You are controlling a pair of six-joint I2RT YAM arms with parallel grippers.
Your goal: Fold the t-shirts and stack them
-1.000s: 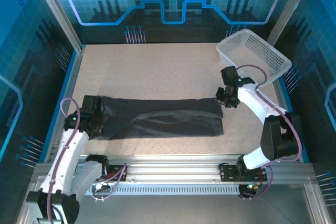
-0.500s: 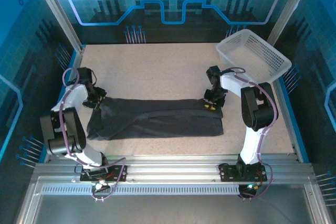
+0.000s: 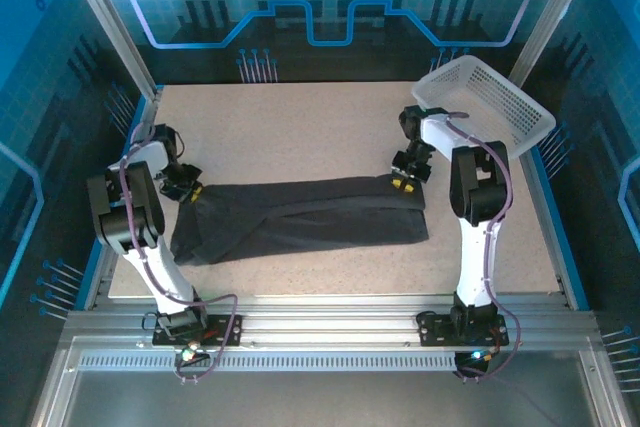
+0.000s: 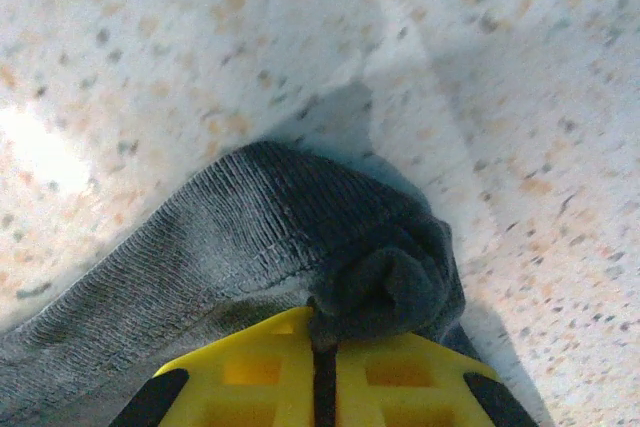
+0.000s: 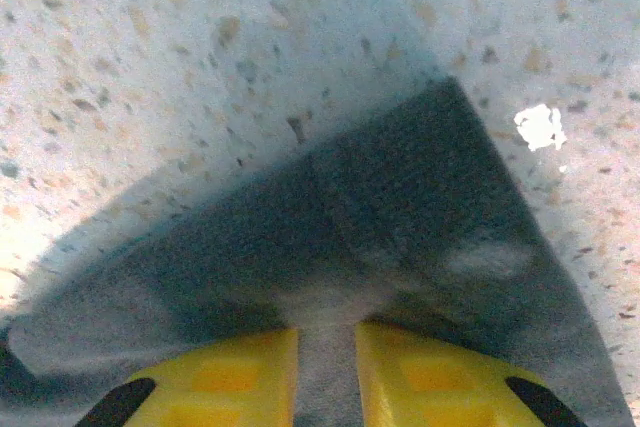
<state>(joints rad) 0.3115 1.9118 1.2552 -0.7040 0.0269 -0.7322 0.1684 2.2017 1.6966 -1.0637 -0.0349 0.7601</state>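
Overhead view evenly lit, blue-tinted surround, soft shadows. Wrist views close, blurred; bright glare patches on tabletop (image 4: 40,147).

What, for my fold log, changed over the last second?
The left fingers moved back to the far-left corner of the trousers, the right fingers leftward onto their far-right corner; both now pinch cloth, and its right end slid slightly back. The basket stayed put.

Beige speckled tabletop (image 3: 300,117) with blue edging. Blue backlit wall panels with grid and circuit-line print (image 3: 330,7) on 3 sides. Silver aluminium posts (image 3: 105,22) at back corners; slotted aluminium rail (image 3: 330,317) along near edge.
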